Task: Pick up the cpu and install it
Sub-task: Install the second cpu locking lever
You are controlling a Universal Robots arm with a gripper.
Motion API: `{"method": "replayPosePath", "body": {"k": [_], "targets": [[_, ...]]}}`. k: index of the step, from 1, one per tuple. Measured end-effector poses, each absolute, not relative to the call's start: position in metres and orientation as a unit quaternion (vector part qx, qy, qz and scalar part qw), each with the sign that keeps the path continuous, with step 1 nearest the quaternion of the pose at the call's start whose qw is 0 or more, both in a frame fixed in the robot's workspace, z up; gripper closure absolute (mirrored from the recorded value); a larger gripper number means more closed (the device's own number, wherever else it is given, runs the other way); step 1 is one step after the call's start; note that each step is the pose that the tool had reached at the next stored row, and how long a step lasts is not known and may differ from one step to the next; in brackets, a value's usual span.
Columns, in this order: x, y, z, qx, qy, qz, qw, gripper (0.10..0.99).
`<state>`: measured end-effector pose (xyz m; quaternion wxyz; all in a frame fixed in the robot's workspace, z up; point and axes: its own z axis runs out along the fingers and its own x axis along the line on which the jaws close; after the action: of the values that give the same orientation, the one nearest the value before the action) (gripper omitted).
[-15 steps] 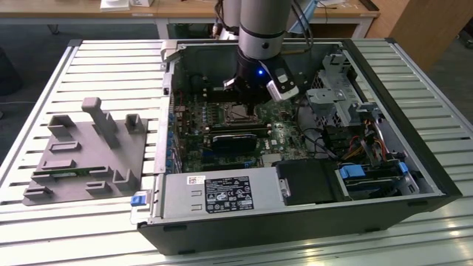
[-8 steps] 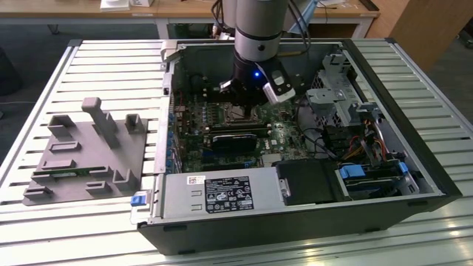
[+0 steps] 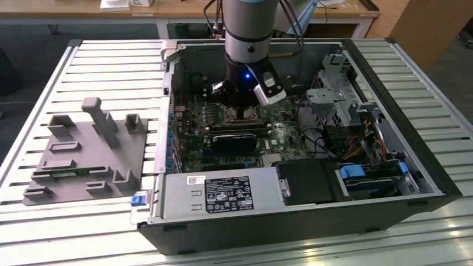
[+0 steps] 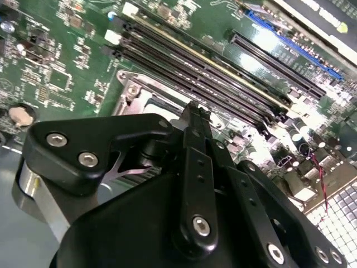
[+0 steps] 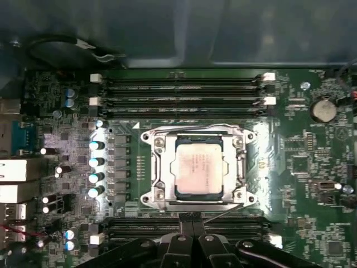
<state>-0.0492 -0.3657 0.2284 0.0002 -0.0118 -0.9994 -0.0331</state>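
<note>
The cpu [image 5: 199, 166] is showing a dull silvery metal top; the gripper [image 5: 192, 223] is looking matt black

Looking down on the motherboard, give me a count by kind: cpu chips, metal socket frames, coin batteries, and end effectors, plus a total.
cpu: 1
metal socket frame: 1
coin battery: 1
end effector: 1
Total: 4

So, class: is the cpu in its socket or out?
In. In the first wrist view the cpu lies flat inside the metal socket frame.
</note>
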Motion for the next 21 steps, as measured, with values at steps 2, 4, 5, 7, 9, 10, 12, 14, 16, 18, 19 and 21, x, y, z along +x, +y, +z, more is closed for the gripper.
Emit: {"method": "replayPosePath", "body": {"k": [2, 4, 5, 7, 9, 10, 12, 14, 16, 18, 19, 21], "targets": [[-0.049, -0.366, 0.225, -0.012, -0.999, -0.033, 0.002, 0.98], [-0.05, -0.366, 0.221, -0.012, -0.999, -0.033, 0.004, 0.98], [-0.05, -0.366, 0.22, -0.012, -0.999, -0.033, 0.004, 0.98], [-0.05, -0.366, 0.217, -0.012, -0.999, -0.033, 0.005, 0.98], [-0.05, -0.366, 0.216, -0.012, -0.999, -0.033, 0.005, 0.98], [-0.05, -0.367, 0.216, -0.012, -0.999, -0.033, 0.005, 0.98], [-0.052, -0.369, 0.216, -0.012, -0.999, -0.035, 0.005, 0.98], [-0.054, -0.371, 0.216, -0.012, -0.999, -0.038, 0.005, 0.98], [-0.058, -0.372, 0.216, -0.012, -0.999, -0.042, 0.005, 0.98], [-0.063, -0.373, 0.216, -0.012, -0.999, -0.047, 0.005, 0.98], [-0.065, -0.374, 0.216, -0.012, -0.999, -0.049, 0.005, 0.98], [-0.066, -0.375, 0.215, -0.012, -0.999, -0.051, 0.005, 0.98]]}}
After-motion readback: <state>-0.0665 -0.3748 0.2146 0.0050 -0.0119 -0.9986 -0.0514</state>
